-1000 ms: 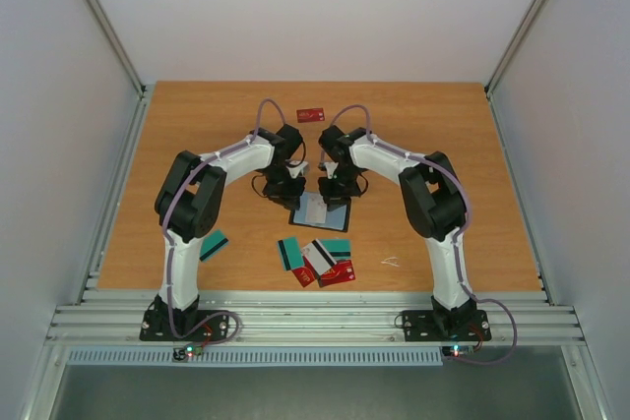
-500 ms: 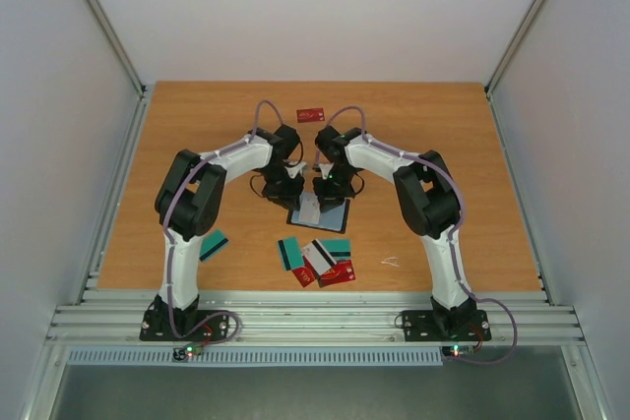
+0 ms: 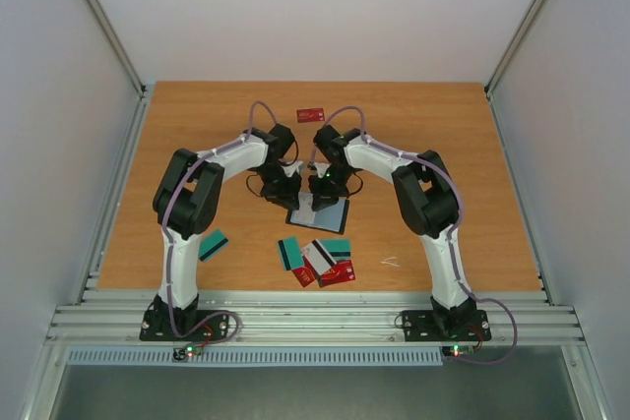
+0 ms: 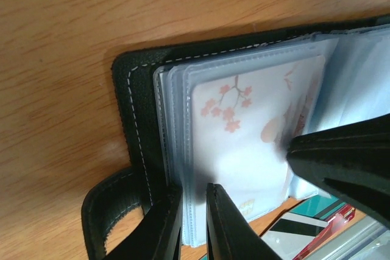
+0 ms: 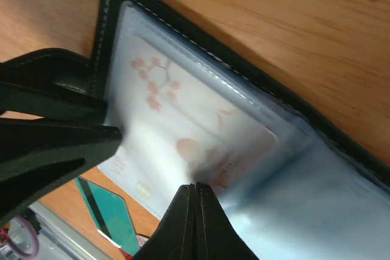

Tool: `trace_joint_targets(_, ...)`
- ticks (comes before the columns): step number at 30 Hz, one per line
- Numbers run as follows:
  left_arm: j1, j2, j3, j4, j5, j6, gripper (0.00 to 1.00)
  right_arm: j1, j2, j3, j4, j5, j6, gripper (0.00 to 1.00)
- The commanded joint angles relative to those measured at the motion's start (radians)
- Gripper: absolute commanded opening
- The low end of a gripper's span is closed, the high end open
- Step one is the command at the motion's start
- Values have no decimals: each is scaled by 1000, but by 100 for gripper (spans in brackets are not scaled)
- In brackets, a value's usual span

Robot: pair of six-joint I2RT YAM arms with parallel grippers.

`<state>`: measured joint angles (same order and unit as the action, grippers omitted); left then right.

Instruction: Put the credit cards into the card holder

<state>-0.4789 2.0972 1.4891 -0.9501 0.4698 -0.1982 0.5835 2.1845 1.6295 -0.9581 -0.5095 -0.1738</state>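
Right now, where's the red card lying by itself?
Top view: the red card lies alone at the far middle of the table, beyond the open card holder.

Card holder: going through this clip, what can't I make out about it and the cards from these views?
- Right wrist: whether the shut right claw pinches anything in the holder. The tips are blurred.
- Left wrist: the holder's right part, covered by the right claw and cut off by the frame edge.
- Top view: the holder's far half, hidden under the left claw and the right claw.
- Top view: the print on the loose cards, too small to read.
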Motion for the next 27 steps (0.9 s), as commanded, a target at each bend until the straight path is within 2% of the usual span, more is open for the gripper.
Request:
trace_joint_targets(1,1,34,-2,32,31,-8,13,10,29,9,48,-71,-3,2)
trace_joint_targets(6,3,5,13,8,20,-16,15,3,-9,2,16,-57,-23,2)
trace_joint_targets(12,3,-45,44,-34,1,-20,24,-23,-85,-31,10,-69,-24,2)
trace_joint_targets(18,3,-56,75,-75,-1,-18,34,-26,-85,-83,56,-121,-5,2)
trace_joint_targets(27,2,-20,92,-87,45,-23,34,-50,-79,-124,116,-129,29,1)
